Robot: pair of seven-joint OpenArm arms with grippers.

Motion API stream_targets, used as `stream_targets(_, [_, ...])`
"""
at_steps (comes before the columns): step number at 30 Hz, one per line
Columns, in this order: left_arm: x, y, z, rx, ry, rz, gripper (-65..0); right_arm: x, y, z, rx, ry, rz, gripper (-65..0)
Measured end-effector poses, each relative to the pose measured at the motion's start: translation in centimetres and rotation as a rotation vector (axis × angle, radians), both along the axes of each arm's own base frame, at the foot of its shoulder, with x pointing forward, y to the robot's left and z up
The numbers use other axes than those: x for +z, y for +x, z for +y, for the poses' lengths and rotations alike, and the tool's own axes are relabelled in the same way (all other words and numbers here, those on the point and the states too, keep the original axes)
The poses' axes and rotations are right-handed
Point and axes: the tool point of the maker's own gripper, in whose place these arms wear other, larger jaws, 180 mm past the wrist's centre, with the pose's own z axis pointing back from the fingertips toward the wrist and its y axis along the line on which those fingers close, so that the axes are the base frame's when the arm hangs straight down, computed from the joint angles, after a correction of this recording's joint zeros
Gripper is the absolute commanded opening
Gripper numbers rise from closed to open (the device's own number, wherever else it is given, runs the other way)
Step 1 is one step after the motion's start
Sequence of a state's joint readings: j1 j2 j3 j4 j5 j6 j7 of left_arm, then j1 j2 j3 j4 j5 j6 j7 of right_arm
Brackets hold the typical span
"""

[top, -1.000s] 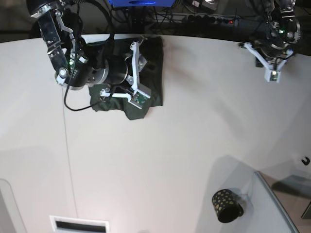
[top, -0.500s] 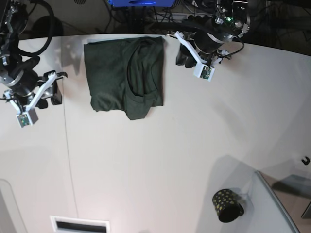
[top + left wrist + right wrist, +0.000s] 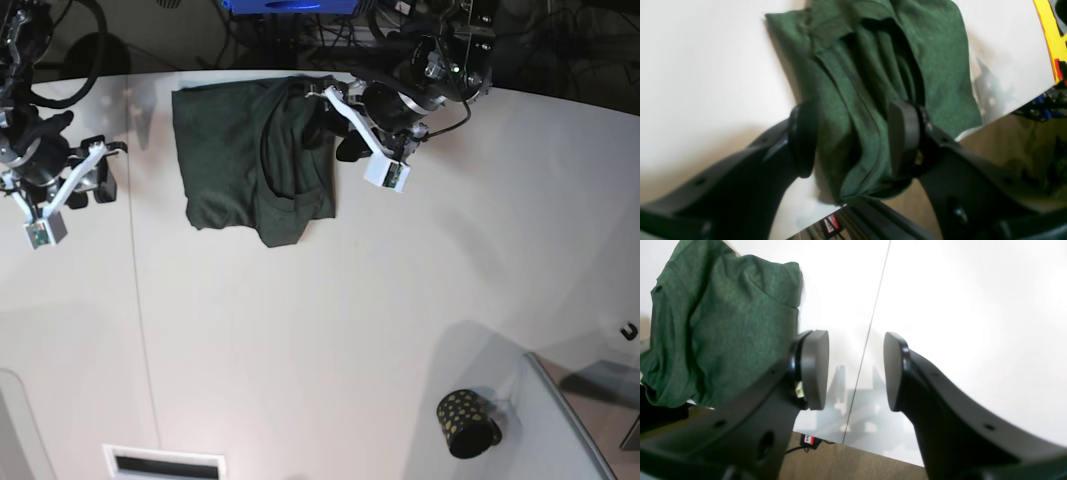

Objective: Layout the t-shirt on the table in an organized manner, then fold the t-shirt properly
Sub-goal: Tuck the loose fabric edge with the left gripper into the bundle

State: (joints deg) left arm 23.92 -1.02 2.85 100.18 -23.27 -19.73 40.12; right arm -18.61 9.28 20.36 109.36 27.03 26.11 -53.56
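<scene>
The dark green t-shirt (image 3: 240, 160) lies folded into a rough rectangle at the far side of the white table (image 3: 400, 300), with a crumpled corner toward the front. My left gripper (image 3: 335, 125) is at the shirt's right edge. In the left wrist view this gripper (image 3: 853, 140) stands open, its pads either side of a bunched fold of the t-shirt (image 3: 873, 66) without pinching it. My right gripper (image 3: 100, 168) hovers left of the shirt. It (image 3: 855, 370) is open and empty over the table's dark seam (image 3: 873, 313), with the t-shirt (image 3: 723, 330) beside it.
A small black cup with gold dots (image 3: 466, 423) stands at the front right, beside a grey tray edge (image 3: 570, 420). A white slotted plate (image 3: 165, 463) lies at the front left. Cables and equipment crowd the dark space beyond the table's curved far edge.
My left arm has moved left onto the shirt's right edge and its jaws have opened. My right arm has pulled off the shirt to the left and shifted slightly up.
</scene>
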Motion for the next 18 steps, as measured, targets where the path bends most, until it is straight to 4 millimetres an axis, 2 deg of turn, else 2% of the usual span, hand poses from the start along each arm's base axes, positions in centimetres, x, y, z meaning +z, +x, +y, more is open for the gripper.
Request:
stream_targets(11, [-2.1, -0.1, -0.1, 0.007, -0.008, 0.059, -33.1, 0.0, 0.0, 0.0, 0.0, -0.001, 0.0, -40.4])
stream_targets(18, [-2.4, 0.4, -1.1, -0.001, -0.025, 0.064, -33.1, 0.0, 0.0, -0.1, -0.001, -0.001, -0.001, -40.4])
